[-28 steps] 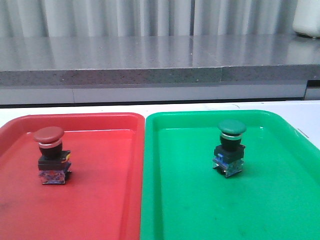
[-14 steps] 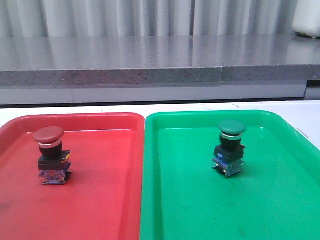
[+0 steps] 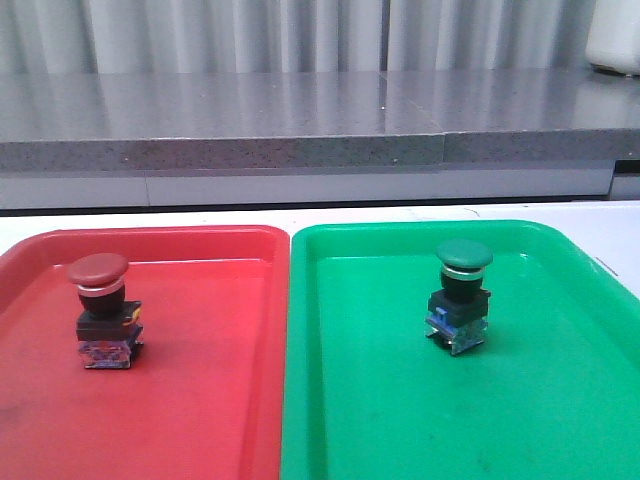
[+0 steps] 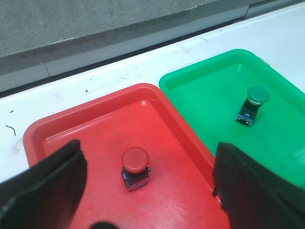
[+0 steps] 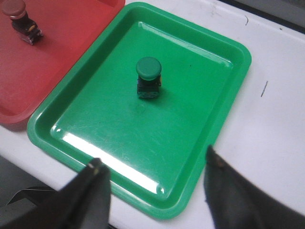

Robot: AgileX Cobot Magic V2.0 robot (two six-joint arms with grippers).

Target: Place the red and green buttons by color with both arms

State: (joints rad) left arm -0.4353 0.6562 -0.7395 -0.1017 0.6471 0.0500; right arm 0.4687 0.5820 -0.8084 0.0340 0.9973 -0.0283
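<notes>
The red button [image 3: 103, 310] stands upright in the red tray [image 3: 230, 400]; it also shows in the left wrist view [image 4: 135, 162] and the right wrist view [image 5: 21, 16]. The green button [image 3: 460, 295] stands upright in the green tray [image 3: 560, 400]; it also shows in the right wrist view [image 5: 148, 77] and the left wrist view [image 4: 252, 105]. My left gripper [image 4: 150, 167] is open and empty, raised above the red button. My right gripper [image 5: 155, 167] is open and empty, raised over the green tray's near edge. Neither arm shows in the front view.
The two trays sit side by side on a white table [image 4: 95, 86]. A grey stone ledge [image 3: 300, 120] runs along the back. A white container [image 3: 615, 35] stands on it at the far right.
</notes>
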